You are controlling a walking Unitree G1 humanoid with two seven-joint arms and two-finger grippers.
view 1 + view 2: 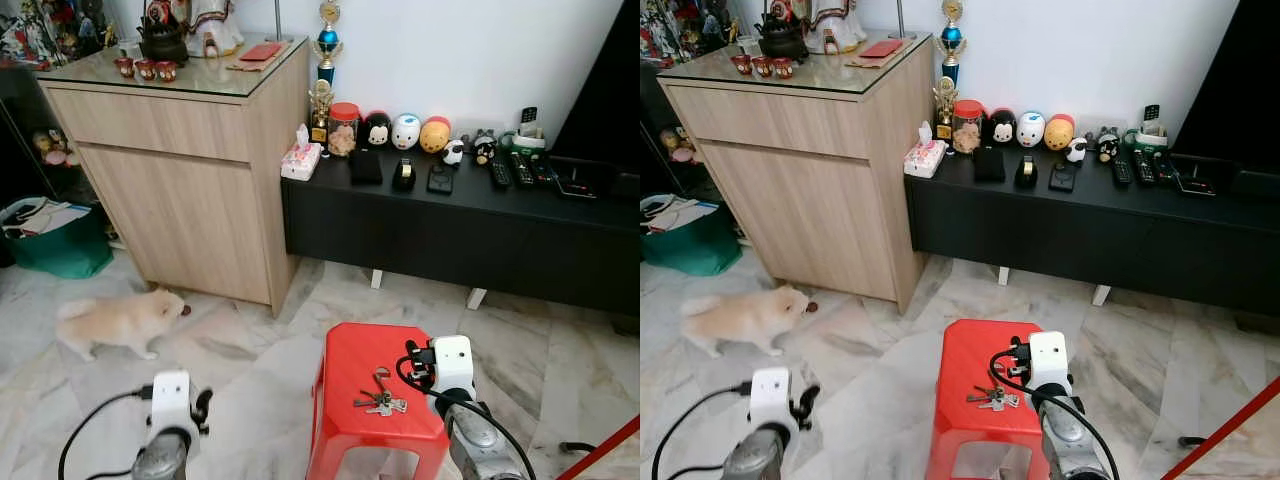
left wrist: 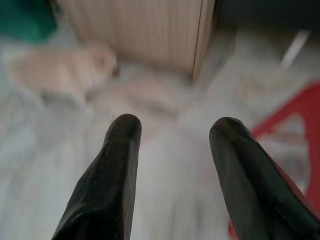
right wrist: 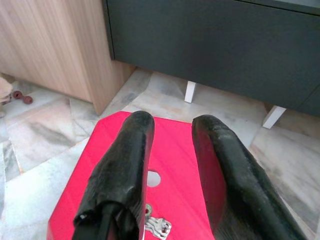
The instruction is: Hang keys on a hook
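red plastic stool (image 1: pixel 372 385) is carrying the keys (image 1: pixel 380 400), lying loose on its top. i'm hovering the right gripper (image 3: pixel 172 145) just over them, fingers parted, gripping nothing. left gripper (image 2: pixel 175 135) is hanging spread over marble floor (image 1: pixel 250 370), also gripping nothing.

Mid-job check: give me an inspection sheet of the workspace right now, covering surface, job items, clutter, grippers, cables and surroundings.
Surface: red stool, marble floor.
Job's things: keys lying loose on the stool; hook: nothing seen.
Clutter: nothing seen on the stool besides the keys.
Grippers: right gripper open above the stool, near the keys; left gripper open, over floor.
Cables: black cable at each wrist.
Surroundings: small dog, wooden cabinet, black console with figurines and remotes.
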